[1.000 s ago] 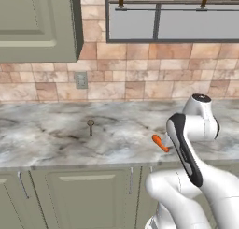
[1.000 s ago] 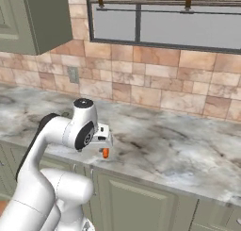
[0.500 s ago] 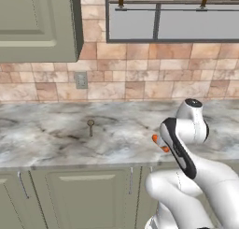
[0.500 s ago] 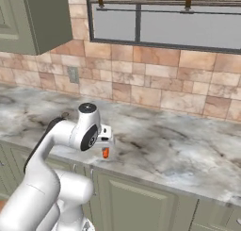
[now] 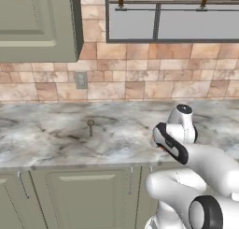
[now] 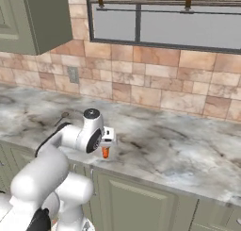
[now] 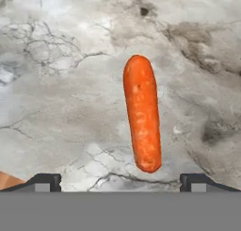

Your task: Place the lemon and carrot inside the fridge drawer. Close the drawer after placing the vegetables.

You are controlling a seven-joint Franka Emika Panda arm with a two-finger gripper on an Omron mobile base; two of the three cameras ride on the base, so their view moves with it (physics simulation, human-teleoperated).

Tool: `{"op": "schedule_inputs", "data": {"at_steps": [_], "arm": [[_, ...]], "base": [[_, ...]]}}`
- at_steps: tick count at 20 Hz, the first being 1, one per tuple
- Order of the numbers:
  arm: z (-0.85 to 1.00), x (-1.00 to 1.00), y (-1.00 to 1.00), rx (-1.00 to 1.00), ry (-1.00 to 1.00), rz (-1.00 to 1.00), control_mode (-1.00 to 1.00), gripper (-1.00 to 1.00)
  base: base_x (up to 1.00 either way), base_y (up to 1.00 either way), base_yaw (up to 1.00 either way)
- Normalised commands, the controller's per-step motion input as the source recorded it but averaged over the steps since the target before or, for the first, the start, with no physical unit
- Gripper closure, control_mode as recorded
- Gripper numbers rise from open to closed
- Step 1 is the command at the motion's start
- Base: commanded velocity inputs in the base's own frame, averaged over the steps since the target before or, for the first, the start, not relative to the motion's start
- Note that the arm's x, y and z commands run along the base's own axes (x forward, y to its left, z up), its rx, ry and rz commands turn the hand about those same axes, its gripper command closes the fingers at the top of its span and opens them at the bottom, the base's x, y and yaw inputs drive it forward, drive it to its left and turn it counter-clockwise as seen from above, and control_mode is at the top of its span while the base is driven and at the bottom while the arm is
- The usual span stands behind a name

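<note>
Hand view: carrot (image 7: 141,113) between spread pincer (image 7: 120,182) tips, bare counter (image 7: 56,84) around.

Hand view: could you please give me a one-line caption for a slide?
Open end effector poised above a stubby bright orange carrot lying on the grey-veined marble counter.

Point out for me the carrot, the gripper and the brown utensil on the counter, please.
carrot (image 7: 142,113), hand view, middle of its orange body.
gripper (image 7: 120,180), hand view, midway between the two dark fingertips.
brown utensil (image 5: 90,127), left base view, its thin handle.
</note>
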Motion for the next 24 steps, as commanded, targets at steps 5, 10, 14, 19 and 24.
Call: {"op": "schedule_inputs", "data": {"at_steps": [5,10,14,19,24], "arm": [[-0.36,0.54,0.0,-0.01,0.0,0.0,-1.0,-1.0],[-0.32,0.27,0.0,0.0,0.0,0.0,-1.0,-1.0],[-0.29,0.25,0.0,0.0,0.0,0.0,-1.0,-1.0],[-0.28,0.21,0.0,0.0,0.09,0.0,-1.0,-1.0],[-0.28,0.12,0.0,0.0,0.11,0.0,-1.0,1.0]], "base": [[0.0,0.0,0.0],[0.0,0.0,0.0],[0.0,0.0,0.0],[0.0,0.0,0.0],[0.0,0.0,0.0]]}}
